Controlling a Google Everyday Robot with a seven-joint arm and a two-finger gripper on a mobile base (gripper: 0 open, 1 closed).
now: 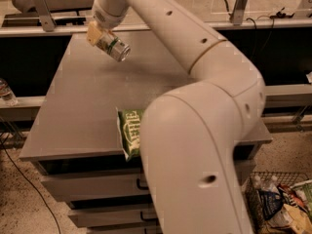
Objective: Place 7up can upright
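Note:
The 7up can is a small silver can with a green band. It is tilted on its side in the air above the far left part of the grey table, silver end pointing right and down. My gripper is at the far left of the table, shut on the can, with yellowish fingers at the can's upper left end. My large white arm runs from the lower right up to it.
A green chip bag lies near the table's front edge, partly hidden by my arm. Drawers sit under the table. A wire basket of packets stands on the floor at lower right. A rail runs behind the table.

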